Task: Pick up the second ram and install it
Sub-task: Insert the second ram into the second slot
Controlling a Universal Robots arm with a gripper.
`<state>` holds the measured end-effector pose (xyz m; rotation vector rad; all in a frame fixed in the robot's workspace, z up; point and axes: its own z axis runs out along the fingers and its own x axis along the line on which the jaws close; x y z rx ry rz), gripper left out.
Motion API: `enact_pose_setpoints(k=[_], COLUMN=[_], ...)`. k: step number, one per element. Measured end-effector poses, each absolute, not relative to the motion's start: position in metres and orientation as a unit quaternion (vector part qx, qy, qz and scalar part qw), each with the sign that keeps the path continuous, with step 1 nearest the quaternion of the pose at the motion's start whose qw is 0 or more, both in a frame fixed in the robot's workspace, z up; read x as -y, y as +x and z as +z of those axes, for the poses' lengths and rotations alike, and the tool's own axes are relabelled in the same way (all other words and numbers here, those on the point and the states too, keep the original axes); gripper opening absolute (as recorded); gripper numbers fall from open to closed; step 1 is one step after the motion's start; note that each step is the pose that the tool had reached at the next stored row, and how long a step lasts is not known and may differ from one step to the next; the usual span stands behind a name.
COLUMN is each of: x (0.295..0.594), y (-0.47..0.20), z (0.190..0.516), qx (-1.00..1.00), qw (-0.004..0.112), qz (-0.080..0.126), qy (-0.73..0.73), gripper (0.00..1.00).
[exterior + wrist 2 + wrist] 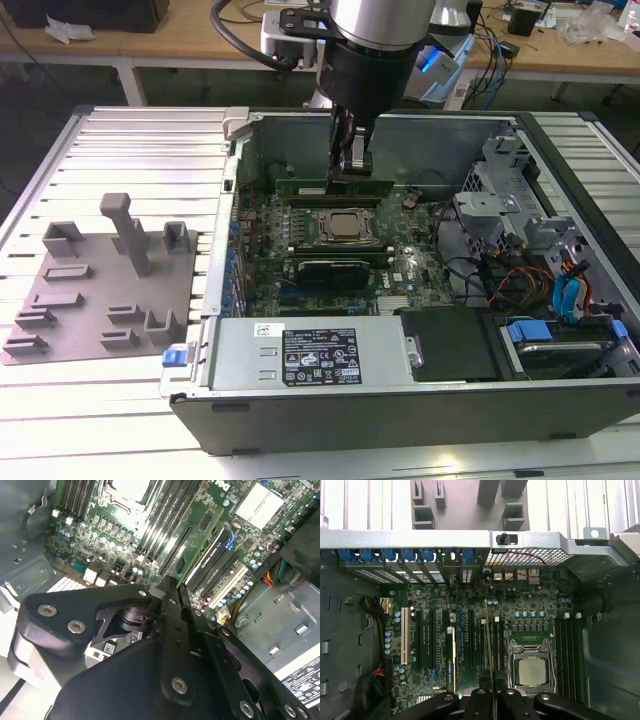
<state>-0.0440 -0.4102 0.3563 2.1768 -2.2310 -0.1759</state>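
The gripper (352, 165) hides the middle of the second ram (330, 186) it clamps.

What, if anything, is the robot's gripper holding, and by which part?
The gripper grips the long, thin green circuit-board stick around its middle, on its upper long edge, over the open computer case.

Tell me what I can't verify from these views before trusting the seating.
- Slot contact: in the exterior view the gripper covers the middle of the thin green circuit-board ram stick.
- Stick's chip face: edge-on in the first wrist view.
- Grey plastic holder tray: its far end is cut off in the first wrist view.
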Motion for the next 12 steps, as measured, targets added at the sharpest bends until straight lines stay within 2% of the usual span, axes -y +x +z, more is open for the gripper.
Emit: enact_pose_setpoints(k=[12], x=[0.410], y=[-0.042], z=[0.343], qx=[0.715], qw=[0.009], qz=[-0.057], qy=[0.697], gripper=[0.11])
